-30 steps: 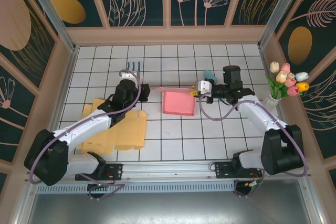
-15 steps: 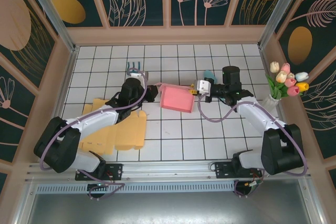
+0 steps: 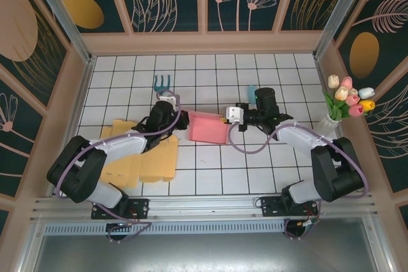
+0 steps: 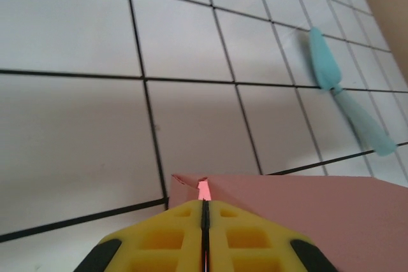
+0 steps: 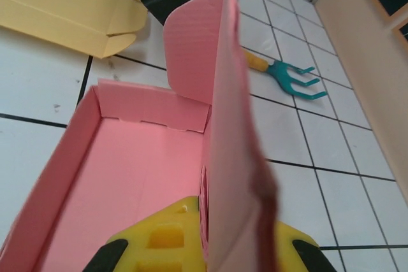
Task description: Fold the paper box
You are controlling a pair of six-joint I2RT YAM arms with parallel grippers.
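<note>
Top external view, left gripper (image 3: pixel 185 120) and right gripper (image 3: pixel 225 120) both clamped on opposite edges of pink paper box (image 3: pixel 207 129)

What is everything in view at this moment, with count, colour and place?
box: one, pink, table centre, partly folded
flat cardboard sheets: apparently two, yellow, near left of the table
hand fork: one, teal prongs with yellow handle, far side, left of centre
spatula: one, light blue, far side, right of centre
tulips: one bunch, pink, white and yellow, right edge
vase: one, white, holding the tulips
table: one, white tiles with dark lines
left gripper: one, yellow fingers, shut on the box's left edge
right gripper: one, yellow fingers, shut on the box's raised wall
</note>
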